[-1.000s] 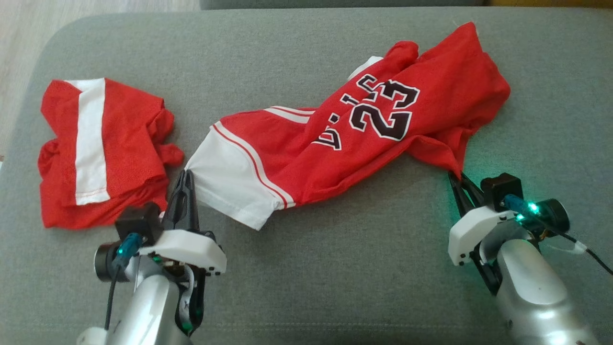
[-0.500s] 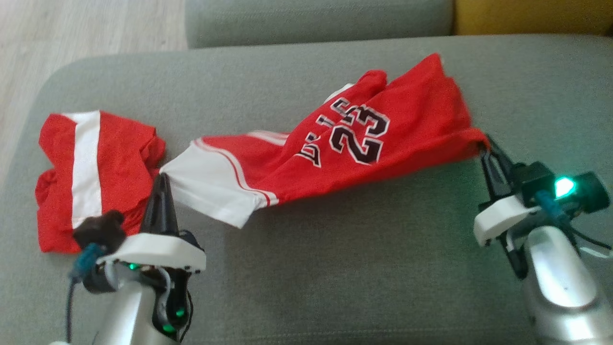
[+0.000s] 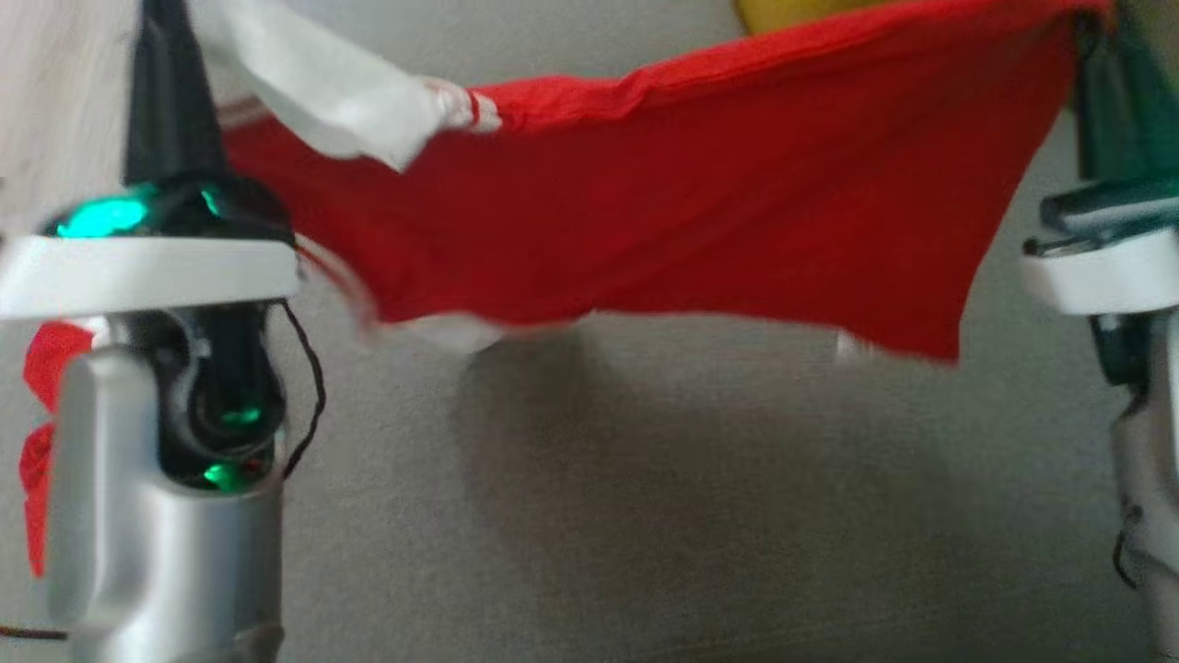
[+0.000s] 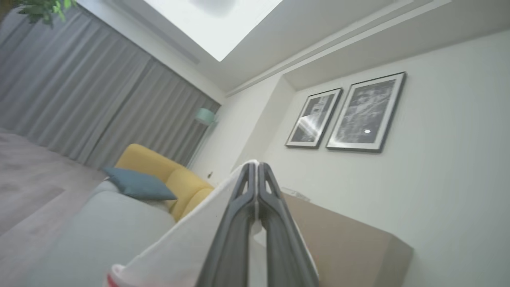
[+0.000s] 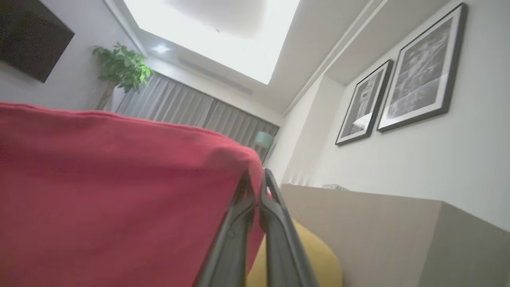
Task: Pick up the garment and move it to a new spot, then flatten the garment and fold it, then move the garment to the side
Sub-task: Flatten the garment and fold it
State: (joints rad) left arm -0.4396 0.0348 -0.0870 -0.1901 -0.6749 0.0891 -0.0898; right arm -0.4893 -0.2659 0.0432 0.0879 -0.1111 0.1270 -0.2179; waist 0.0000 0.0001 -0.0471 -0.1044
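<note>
Sofa seat (image 3: pixel 645 516), grey, spreads below both sets of jaws in my head view. Above it hangs the garment (image 3: pixel 691 212), a red jersey with a white panel. It is stretched as a sagging sheet from the left jaws across to the right jaws. Its lower edge droops between them and throws a shadow on the seat, and it looks clear of the cushion, though the picture is blurred.

My left arm (image 3: pixel 157 516) rises silver under its jaws with green lights on the wrist, and my right arm (image 3: pixel 1142 442) stands at the far edge. A second red piece (image 3: pixel 37 460) lies on the seat below and outside the left jaws, partly hidden by that arm.

On the left wrist camera, the left jaws are pressed together and pinch the white cloth, which falls away beneath the dark fingers (image 4: pixel 239 231). On the right wrist camera, the right jaws are likewise closed, nipping the red edge near their tips. The cloth spreads away to one side of the fingers (image 5: pixel 275 223), and a yellow cushion (image 5: pixel 310 259) sits just behind them.
</note>
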